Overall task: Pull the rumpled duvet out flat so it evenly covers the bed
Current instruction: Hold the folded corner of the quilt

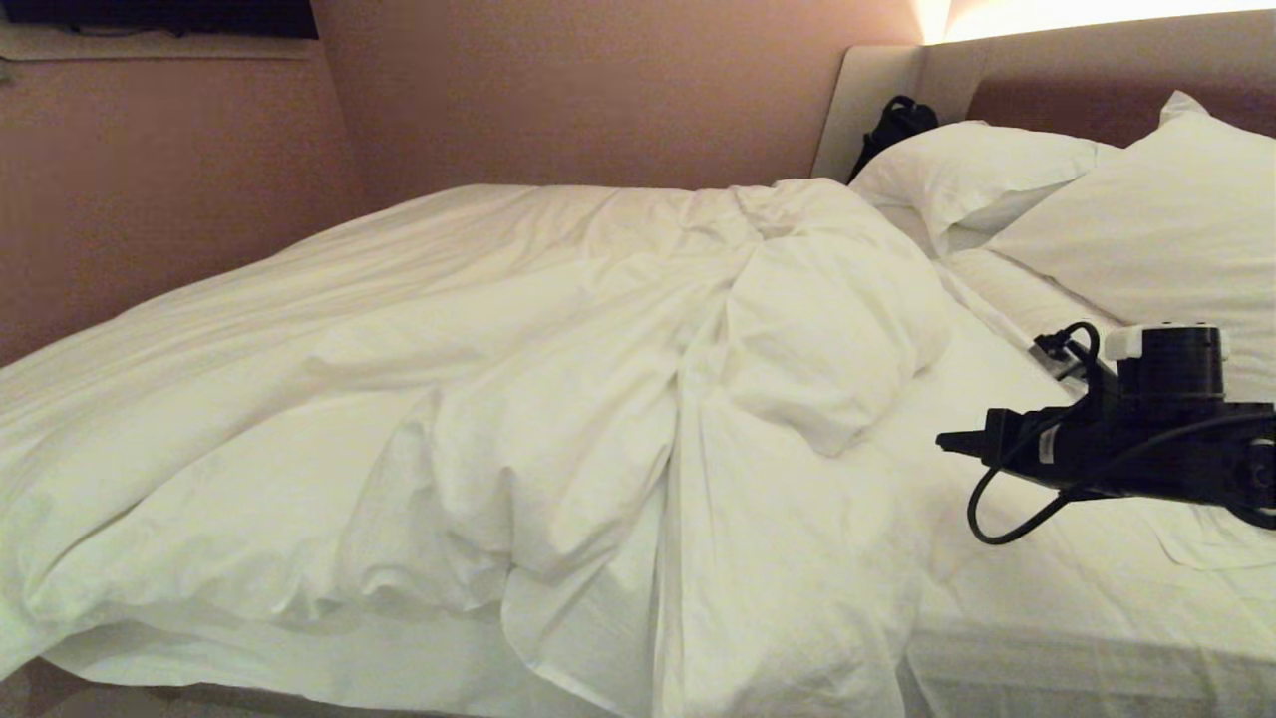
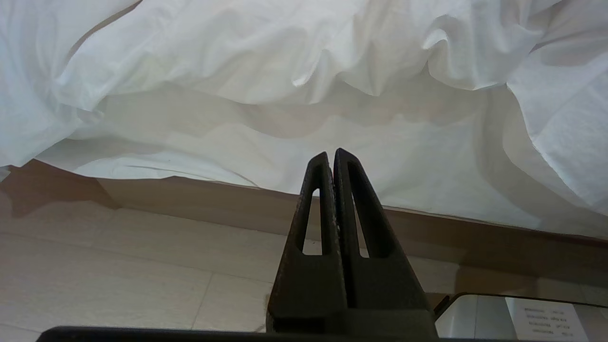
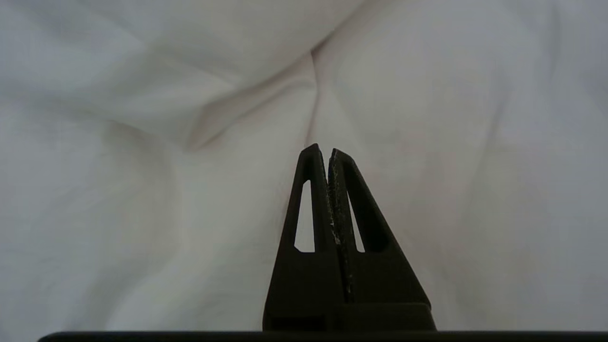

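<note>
The white duvet (image 1: pixel 518 379) lies rumpled across the bed (image 1: pixel 1057 618), bunched into a thick fold near the middle with a puffy corner (image 1: pixel 837 329) turned back toward the pillows. My right gripper (image 1: pixel 947 441) is shut and empty, hovering over the bare sheet just right of that fold, pointing left. In the right wrist view the gripper (image 3: pixel 325 151) faces creased white cloth (image 3: pixel 266 99) at close range. My left gripper (image 2: pixel 331 154) is shut and empty, held low beside the bed, facing the duvet's hanging edge (image 2: pixel 266 61) and the bed base (image 2: pixel 199 199).
Two white pillows (image 1: pixel 987 170) (image 1: pixel 1166 219) lean against the padded headboard (image 1: pixel 1057 90). A black bag (image 1: pixel 892 125) sits in the far corner by the wall. Pale floor (image 2: pixel 118 270) runs along the near side of the bed.
</note>
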### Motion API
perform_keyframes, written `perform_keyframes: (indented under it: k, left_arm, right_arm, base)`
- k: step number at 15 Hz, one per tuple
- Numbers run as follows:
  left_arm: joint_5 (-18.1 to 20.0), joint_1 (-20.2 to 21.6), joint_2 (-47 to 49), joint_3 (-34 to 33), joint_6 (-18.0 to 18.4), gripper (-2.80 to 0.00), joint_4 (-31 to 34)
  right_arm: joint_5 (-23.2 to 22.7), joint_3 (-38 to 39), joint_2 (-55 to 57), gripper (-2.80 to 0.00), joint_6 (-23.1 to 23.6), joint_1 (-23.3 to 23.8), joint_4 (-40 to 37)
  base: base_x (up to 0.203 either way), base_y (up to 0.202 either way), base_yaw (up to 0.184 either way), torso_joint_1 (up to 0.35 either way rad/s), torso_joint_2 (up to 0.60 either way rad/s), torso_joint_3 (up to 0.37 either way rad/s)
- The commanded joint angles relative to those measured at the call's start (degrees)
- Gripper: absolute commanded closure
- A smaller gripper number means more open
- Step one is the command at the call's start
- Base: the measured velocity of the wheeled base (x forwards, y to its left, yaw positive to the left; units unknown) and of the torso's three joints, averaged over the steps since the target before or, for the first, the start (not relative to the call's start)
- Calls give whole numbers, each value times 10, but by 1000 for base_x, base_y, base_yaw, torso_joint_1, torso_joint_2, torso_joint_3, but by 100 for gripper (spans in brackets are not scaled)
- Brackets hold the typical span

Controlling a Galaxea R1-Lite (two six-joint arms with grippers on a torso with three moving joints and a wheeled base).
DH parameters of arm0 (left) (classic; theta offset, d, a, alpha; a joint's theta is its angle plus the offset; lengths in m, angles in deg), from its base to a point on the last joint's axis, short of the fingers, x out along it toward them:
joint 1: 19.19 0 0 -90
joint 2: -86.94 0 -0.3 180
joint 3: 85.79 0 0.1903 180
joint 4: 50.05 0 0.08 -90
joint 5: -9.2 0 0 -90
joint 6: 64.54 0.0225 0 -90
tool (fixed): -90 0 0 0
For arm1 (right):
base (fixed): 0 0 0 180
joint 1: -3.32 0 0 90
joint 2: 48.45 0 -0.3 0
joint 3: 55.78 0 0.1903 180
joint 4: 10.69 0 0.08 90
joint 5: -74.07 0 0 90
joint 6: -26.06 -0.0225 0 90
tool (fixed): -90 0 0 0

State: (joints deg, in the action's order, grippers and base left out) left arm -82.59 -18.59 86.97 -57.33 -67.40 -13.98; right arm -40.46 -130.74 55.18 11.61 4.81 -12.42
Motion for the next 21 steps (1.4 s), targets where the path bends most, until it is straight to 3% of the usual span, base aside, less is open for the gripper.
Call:
perform_keyframes:
  k: [1, 2, 12, 21]
  left_arm:
    - [-1, 0, 0, 0, 0, 0, 0]
    - [-1, 0, 0, 0, 0, 0, 0]
    - [-1, 0, 0, 0, 0, 0, 0]
    - [-1, 0, 0, 0, 0, 0, 0]
  right_arm:
    - [-2, 3, 10, 0, 0, 0, 2]
    - [-3, 6, 5, -280, 0, -1, 2]
    - [-126, 34, -7, -280, 1, -6, 0]
    - [-124, 46, 29, -280, 9, -43, 1]
  base:
    - [0, 0, 0, 0, 0, 0]
    - [0, 0, 0, 0, 0, 0]
    - [0, 0, 0, 0, 0, 0]
    - [0, 0, 0, 0, 0, 0]
